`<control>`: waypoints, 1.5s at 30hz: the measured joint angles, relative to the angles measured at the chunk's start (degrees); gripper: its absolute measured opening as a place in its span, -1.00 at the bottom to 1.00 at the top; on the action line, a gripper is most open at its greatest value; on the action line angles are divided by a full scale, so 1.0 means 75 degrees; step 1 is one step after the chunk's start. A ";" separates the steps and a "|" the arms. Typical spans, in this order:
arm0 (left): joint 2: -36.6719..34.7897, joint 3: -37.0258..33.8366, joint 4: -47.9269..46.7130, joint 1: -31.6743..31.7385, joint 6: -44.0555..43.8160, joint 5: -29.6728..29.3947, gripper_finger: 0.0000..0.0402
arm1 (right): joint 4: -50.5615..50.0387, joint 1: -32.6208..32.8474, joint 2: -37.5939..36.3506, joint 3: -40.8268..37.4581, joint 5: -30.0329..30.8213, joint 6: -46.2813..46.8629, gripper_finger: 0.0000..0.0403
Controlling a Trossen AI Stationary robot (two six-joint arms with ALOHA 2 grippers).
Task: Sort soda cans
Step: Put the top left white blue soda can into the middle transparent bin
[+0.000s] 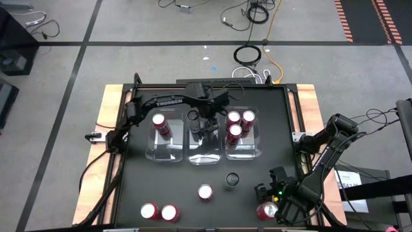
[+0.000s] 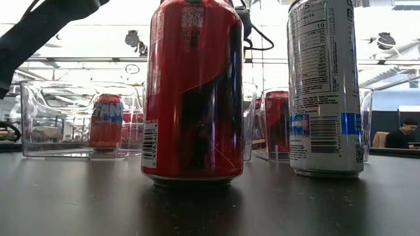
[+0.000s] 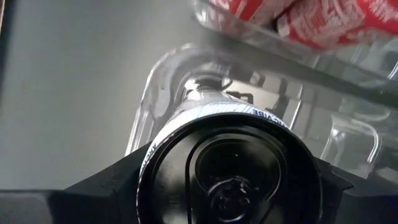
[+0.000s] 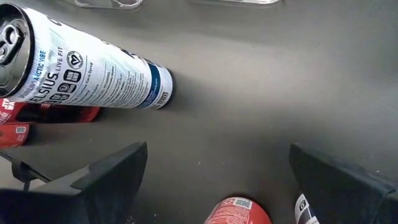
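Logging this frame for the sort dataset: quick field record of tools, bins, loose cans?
left tool: over middle bin, shut on dark-topped can
right tool: open, over red can at table's near right
left bin: one red can
right bin: three red cans
loose cans: three more red, one dark-topped

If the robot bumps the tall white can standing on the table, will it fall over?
Probably: the tall white can stands upright and looks slimmer than the red can beside it, so it likely tips easily. Being round, it would probably roll across the smooth table.
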 joint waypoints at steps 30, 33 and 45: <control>-0.0026 0.0020 0.0078 -0.0089 -0.0391 -0.0058 0.56 | 0.0000 0.0000 -0.0003 -0.0003 0.0000 -0.0005 0.91; -0.0026 0.0020 0.0071 -0.0086 -0.0368 -0.0058 0.57 | 0.0003 0.0000 -0.0003 -0.0003 0.0000 -0.0004 0.91; -0.0165 0.0622 -0.0609 -0.0054 -0.0344 -0.0351 0.57 | 0.0012 0.0003 -0.0006 -0.0004 0.0002 -0.0022 0.91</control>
